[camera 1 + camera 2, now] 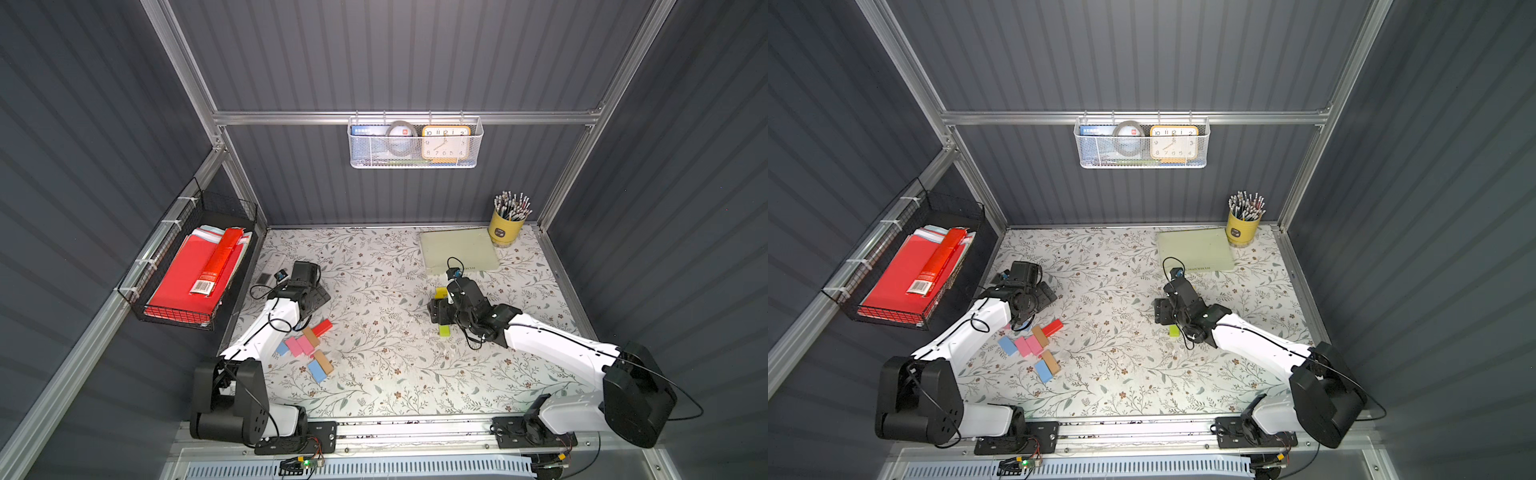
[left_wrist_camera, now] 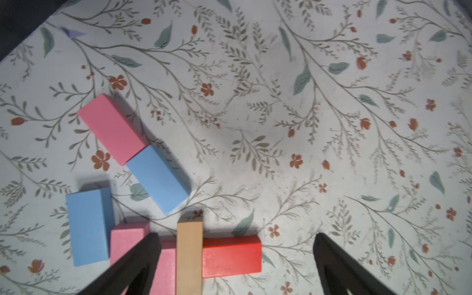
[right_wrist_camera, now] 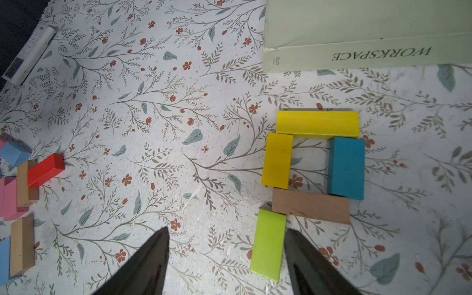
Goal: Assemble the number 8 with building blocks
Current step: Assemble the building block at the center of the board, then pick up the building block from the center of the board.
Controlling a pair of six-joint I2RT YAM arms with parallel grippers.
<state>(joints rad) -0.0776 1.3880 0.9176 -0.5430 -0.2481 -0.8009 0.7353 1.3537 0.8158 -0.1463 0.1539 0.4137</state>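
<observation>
The left gripper (image 2: 235,238) hangs spread wide and empty over the loose pile (image 1: 309,347) at the 9 o'clock side of the table (image 1: 395,374). Between its fingers lie a tan block (image 2: 189,255) set on edge and a red block (image 2: 232,256), touching each other. A pink block (image 2: 127,237) sits partly under one finger, with a blue block (image 2: 89,226) just beside it.

The right gripper (image 3: 226,237), at about 3 o'clock from that pile, is also released and holds nothing. A lime green block (image 3: 268,245) lies flat between its fingers, close against one; contact cannot be told. Toward 12 o'clock, the green block's far end meets a plain wood block (image 3: 310,208). Beyond that, a yellow block (image 3: 277,161) and a teal block (image 3: 346,167) form the sides, and a long yellow block (image 3: 317,124) closes the square. Farther toward 12 o'clock lies a pale book (image 3: 357,23).
</observation>
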